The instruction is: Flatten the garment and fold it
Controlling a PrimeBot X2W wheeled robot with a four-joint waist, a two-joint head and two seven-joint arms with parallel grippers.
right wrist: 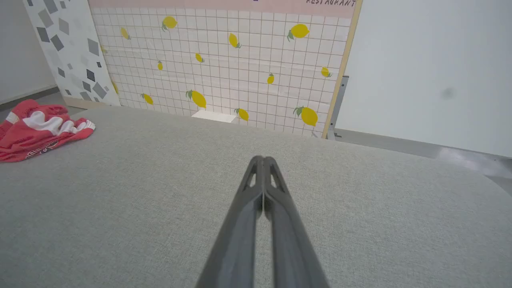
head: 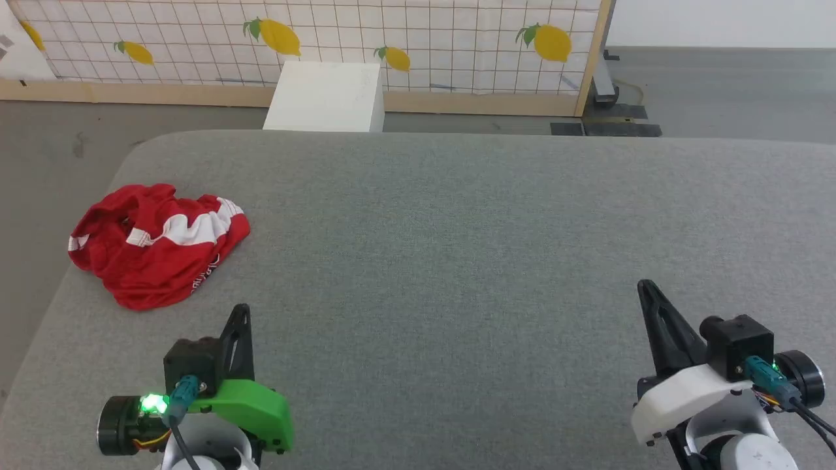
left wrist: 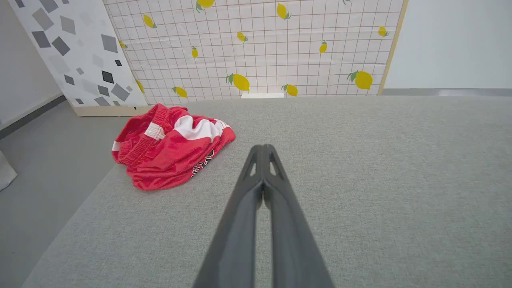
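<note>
The garment [head: 153, 245], red shorts with white stripes and small lettering, lies crumpled near the far left edge of the grey table [head: 457, 248]. It also appears in the left wrist view as the garment [left wrist: 172, 146] and at the left edge of the right wrist view as the garment [right wrist: 38, 130]. My left gripper [head: 241, 310] hovers near the front left, short of the shorts and to their right, fingers pressed together and empty [left wrist: 263, 147]. My right gripper [head: 645, 285] is at the front right, far from the cloth, also shut on nothing [right wrist: 263, 159].
A white box [head: 326, 96] stands on the floor beyond the table's far edge. Behind it runs a tiled panel with lemon prints [head: 392, 39]. The table's left edge [head: 59, 287] drops to grey floor close to the shorts.
</note>
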